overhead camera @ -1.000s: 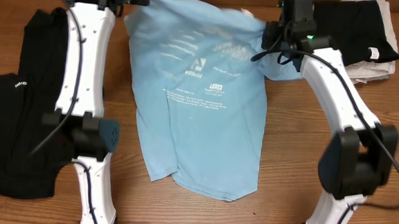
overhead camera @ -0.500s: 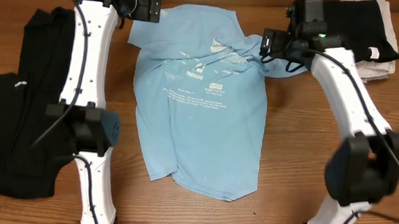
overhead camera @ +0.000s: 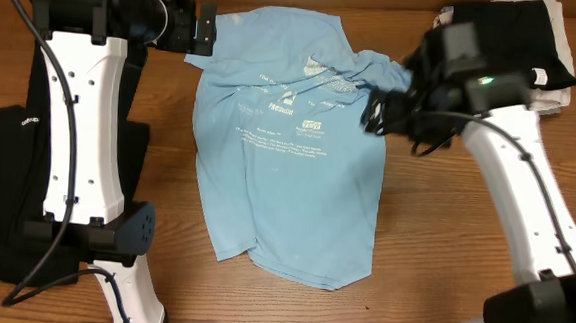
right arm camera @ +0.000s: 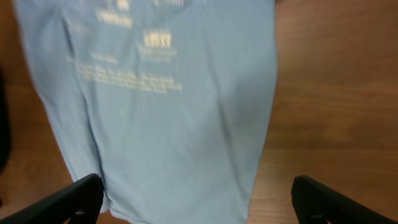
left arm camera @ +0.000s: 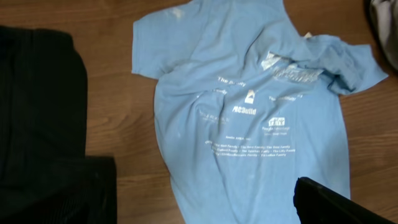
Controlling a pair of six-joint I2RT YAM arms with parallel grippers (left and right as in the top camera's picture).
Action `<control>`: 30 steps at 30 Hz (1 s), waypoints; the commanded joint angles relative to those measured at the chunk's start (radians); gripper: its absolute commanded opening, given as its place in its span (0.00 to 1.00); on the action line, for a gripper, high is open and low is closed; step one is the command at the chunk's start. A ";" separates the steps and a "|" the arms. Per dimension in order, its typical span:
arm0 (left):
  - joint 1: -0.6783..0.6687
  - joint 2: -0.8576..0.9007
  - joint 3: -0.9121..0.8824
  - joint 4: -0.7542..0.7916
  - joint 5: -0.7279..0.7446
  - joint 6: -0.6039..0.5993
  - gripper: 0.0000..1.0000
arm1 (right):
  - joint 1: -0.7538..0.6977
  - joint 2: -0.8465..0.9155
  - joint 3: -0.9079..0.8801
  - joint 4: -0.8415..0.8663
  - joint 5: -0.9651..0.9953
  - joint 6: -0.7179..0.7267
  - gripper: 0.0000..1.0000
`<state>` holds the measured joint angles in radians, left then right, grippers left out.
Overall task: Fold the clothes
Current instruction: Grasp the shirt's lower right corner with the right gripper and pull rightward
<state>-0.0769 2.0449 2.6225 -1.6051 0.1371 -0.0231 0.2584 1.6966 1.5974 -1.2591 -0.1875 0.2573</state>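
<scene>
The clothes, a light blue T-shirt point(overhead camera: 288, 162), lie spread on the wooden table with small white print facing up. The collar end is at the back, and the right sleeve point(overhead camera: 379, 72) is bunched and folded inward. My left gripper point(overhead camera: 208, 31) hovers open beside the left sleeve and holds nothing. In the left wrist view the T-shirt point(left arm camera: 249, 112) lies in the middle with bare wood around it, and only one black finger point(left arm camera: 329, 202) shows. My right gripper point(overhead camera: 376, 112) hangs open over the shirt's right edge. Its two fingers stand wide apart over the T-shirt point(right arm camera: 174, 112), with nothing between them.
A pile of black garments point(overhead camera: 17, 165) lies along the left side, partly under the left arm. A folded black garment point(overhead camera: 516, 35) rests on white cloth at the back right. Bare wood point(overhead camera: 444, 231) shows to the right of the shirt.
Both grippers have opened and let go of the shirt's shoulders. The collar end has dropped flat onto the table. The right gripper has moved forward over the shirt, and the left arm has shifted leftward.
</scene>
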 commanded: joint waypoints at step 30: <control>0.005 0.137 -0.001 0.059 -0.045 0.002 1.00 | 0.219 0.013 -0.721 0.231 -0.049 0.385 0.23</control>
<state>-0.0769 2.1525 2.6225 -1.5608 0.1116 -0.0227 0.4675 1.7134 0.8864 -1.0405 -0.2234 0.6212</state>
